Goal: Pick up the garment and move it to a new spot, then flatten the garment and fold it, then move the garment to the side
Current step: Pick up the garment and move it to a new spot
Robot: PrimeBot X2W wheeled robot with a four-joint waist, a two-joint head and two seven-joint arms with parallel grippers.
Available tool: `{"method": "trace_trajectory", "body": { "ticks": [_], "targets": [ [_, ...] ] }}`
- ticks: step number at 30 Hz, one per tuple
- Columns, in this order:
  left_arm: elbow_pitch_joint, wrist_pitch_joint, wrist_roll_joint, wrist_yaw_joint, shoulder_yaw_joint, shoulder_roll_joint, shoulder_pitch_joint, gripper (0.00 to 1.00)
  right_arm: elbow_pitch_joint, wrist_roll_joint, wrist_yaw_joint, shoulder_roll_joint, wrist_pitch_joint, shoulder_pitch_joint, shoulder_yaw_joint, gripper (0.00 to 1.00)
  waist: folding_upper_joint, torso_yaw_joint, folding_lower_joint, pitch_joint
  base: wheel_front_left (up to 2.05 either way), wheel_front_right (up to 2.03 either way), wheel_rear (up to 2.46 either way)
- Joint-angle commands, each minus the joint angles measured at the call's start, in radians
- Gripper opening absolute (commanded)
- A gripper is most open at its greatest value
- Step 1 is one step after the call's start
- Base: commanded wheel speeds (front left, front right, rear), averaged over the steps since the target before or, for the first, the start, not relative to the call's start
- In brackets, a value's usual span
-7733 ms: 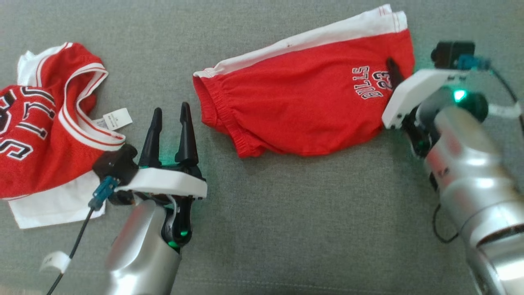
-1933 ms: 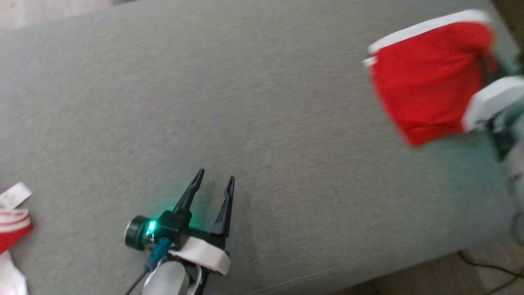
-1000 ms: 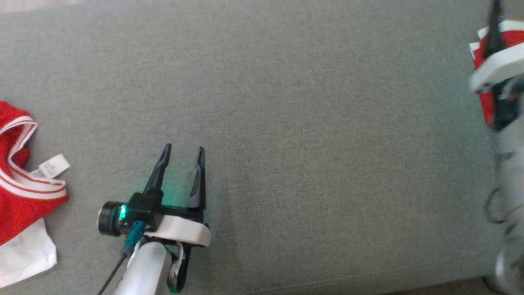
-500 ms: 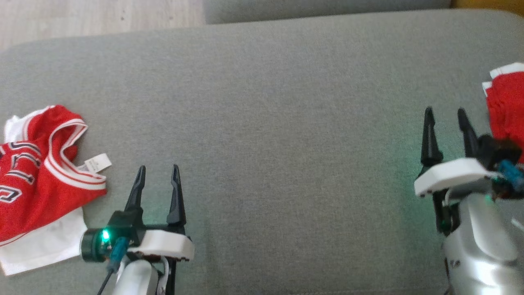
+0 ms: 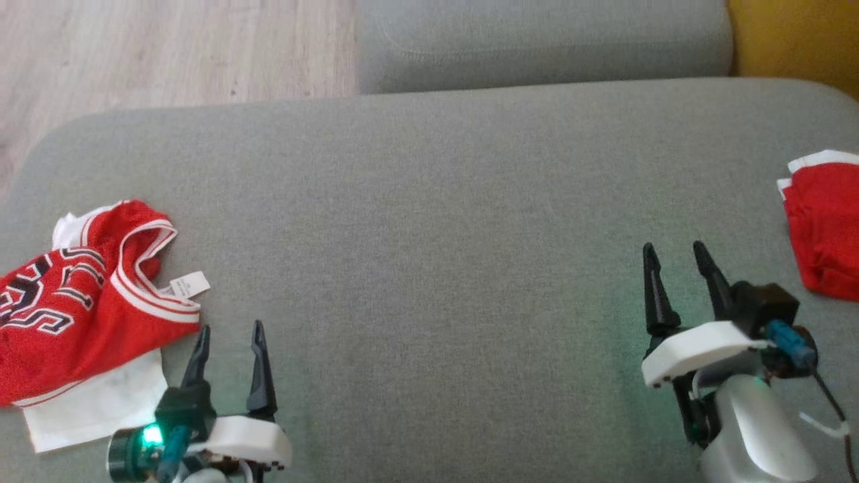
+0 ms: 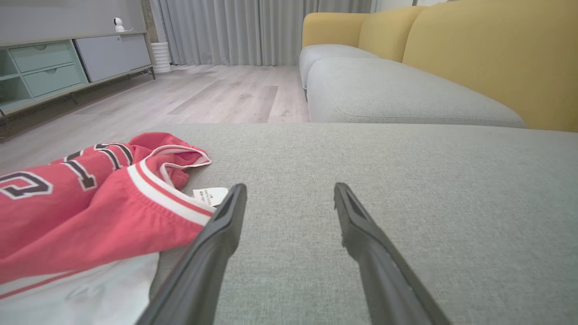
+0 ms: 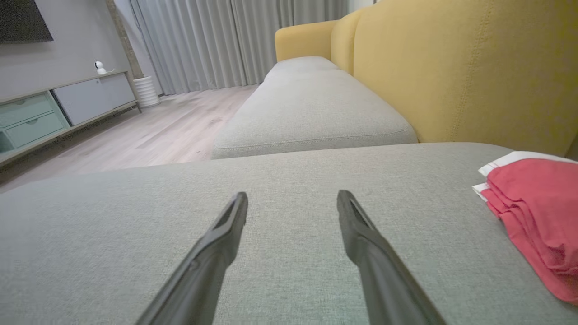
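Observation:
The garment, red shorts [image 5: 825, 228] with white trim, lies folded at the right edge of the grey cushion [image 5: 436, 235]; the right wrist view has the shorts [image 7: 533, 198] at its right. My right gripper [image 5: 672, 246] stands open and empty a little left of the shorts, apart from them; its fingers [image 7: 292, 194] point over bare cushion. My left gripper [image 5: 230, 327] is open and empty at the lower left, just right of a red jersey [image 5: 74, 308]. In the left wrist view the left gripper [image 6: 290, 187] has that jersey [image 6: 90, 198] beside its left finger.
The crumpled jersey has black lettering, a white tag [image 5: 190, 285] and white cloth under it. A second grey cushion [image 5: 537, 40] lies beyond, a yellow backrest [image 7: 451, 67] to the right and wood floor [image 5: 168, 47] past the cushion's far left edge.
The head camera has swung and tilted. The shorts went from mid-cushion to the right edge, more tightly folded. My right gripper has come off them and stands beside them.

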Motion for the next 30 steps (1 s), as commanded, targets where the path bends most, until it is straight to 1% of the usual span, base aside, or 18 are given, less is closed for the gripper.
{"method": "trace_trajectory", "body": {
  "ticks": [1,7,13,17,21,26,27,30],
  "targets": [
    [-0.019,-0.005,0.01,-0.002,0.047,0.007,-0.021,1.0,-0.029,0.0,0.007,0.004,-0.011,-0.011,0.035,1.0,-0.0001,0.002,0.0001,-0.019,0.0,0.0,0.0],
    [-0.006,-0.005,0.012,-0.009,0.085,0.007,-0.02,1.0,-0.035,0.006,0.007,0.004,-0.011,0.006,0.061,1.0,-0.0001,-0.003,0.0001,-0.041,0.0,0.0,0.0],
    [-0.011,-0.005,0.008,-0.011,0.098,0.007,-0.014,1.0,-0.036,0.016,0.007,0.004,-0.011,0.012,0.074,1.0,-0.0001,-0.008,0.0001,-0.04,0.0,0.0,0.0],
    [-0.014,-0.005,-0.007,-0.008,0.096,0.007,-0.018,1.0,-0.019,0.024,0.007,0.004,-0.011,0.013,0.086,1.0,-0.0001,0.011,0.0001,-0.029,0.0,0.0,0.0],
    [-0.021,-0.005,-0.027,-0.001,0.086,0.007,-0.024,1.0,-0.006,0.033,0.007,0.004,-0.011,0.005,0.114,1.0,-0.0001,0.065,0.0001,-0.009,0.0,0.0,0.0],
    [-0.022,-0.005,-0.047,0.013,0.087,0.007,-0.028,1.0,-0.011,0.038,0.007,0.004,-0.011,-0.011,0.149,1.0,-0.0001,0.17,0.0001,0.019,0.0,0.0,0.0],
    [-0.022,-0.005,-0.047,0.013,0.087,0.007,-0.028,1.0,-0.011,0.038,0.007,0.004,-0.011,-0.011,0.149,1.0,-0.0001,0.17,0.0001,0.019,0.0,0.0,0.0],
    [-0.024,-0.005,-0.053,0.019,0.101,0.007,-0.024,1.0,-0.009,0.044,0.007,0.004,-0.011,-0.02,0.173,1.0,-0.0001,0.237,0.0001,0.032,0.0,0.0,0.0]
  ]
}}
